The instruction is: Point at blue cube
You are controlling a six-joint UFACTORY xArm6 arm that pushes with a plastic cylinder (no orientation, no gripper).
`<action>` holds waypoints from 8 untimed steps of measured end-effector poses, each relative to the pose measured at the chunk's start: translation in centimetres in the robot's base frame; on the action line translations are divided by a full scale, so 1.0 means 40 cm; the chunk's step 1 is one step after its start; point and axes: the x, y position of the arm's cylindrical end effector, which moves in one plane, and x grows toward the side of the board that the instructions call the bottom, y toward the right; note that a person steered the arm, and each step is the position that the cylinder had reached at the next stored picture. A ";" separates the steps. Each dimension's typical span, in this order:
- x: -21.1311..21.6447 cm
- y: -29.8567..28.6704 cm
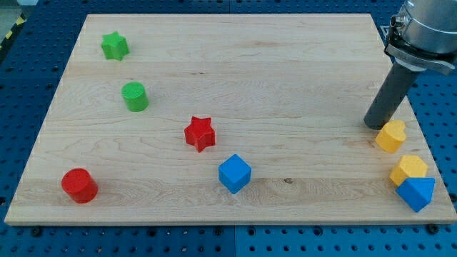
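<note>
camera view showed the wooden board as the biggest thing, a pale plank top with fine grain lines, lying on a blue pegboard table dotted with holes. the arm's grey housing came next in size, cut off by the view's top right corner, so only its lower collar and the straight dark rod could be seen. my tip stood on the wood near the right edge, just up and left of a yellow block; whether it touched that block could not be made out. the arm carried no hand or jaws, only the bare rod, and it held nothing. the blue cube sat low in the middle of the board, well apart from my tip, with open wood between them and nothing standing in the way. a red star lay just up and left of the cube, near but apart from it. at the view's lower right a second blue block, angular and hard to name by shape, sat at the board's edge touching a second yellow block just above it. a red cylinder stood at the lower left. a green cylinder and a green star sat on the left side, the star nearer the view's top. all the blocks looked like smooth matte plastic.
</note>
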 end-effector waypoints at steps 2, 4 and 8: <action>0.064 0.051; 0.066 0.050; 0.045 -0.434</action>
